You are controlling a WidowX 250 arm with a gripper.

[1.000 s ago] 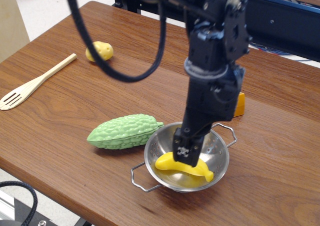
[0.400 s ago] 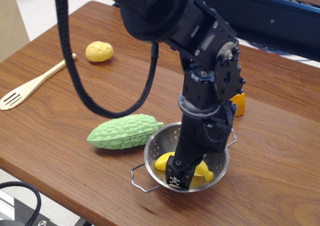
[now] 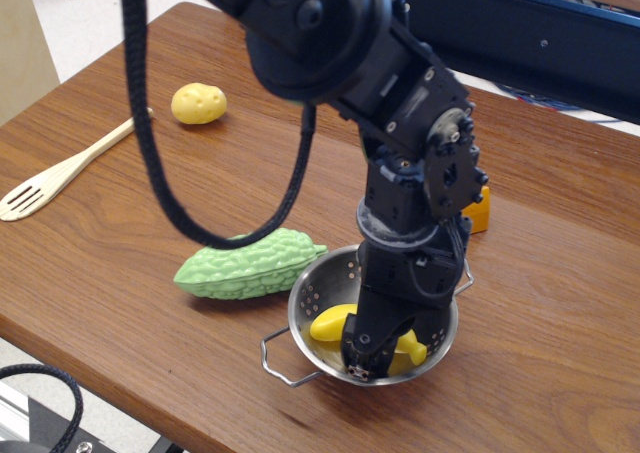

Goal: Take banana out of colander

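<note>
The yellow banana (image 3: 328,324) lies inside the steel colander (image 3: 318,285) near the table's front edge. My gripper (image 3: 364,361) is down inside the colander, straddling the banana's middle; only the banana's two ends show on either side of it. The fingers are seen edge-on and largely hide each other, so I cannot tell whether they have closed on the banana. The colander's wire handles show at the front left and back right.
A green bumpy gourd (image 3: 245,263) lies just left of the colander, nearly touching its rim. An orange cheese wedge (image 3: 479,211) sits behind the arm. A yellow potato (image 3: 198,103) and a wooden slotted spoon (image 3: 60,178) lie at the far left.
The gripper has come down from just above the banana into the colander and now sits lower over the banana's middle. The banana and colander have not visibly moved.
</note>
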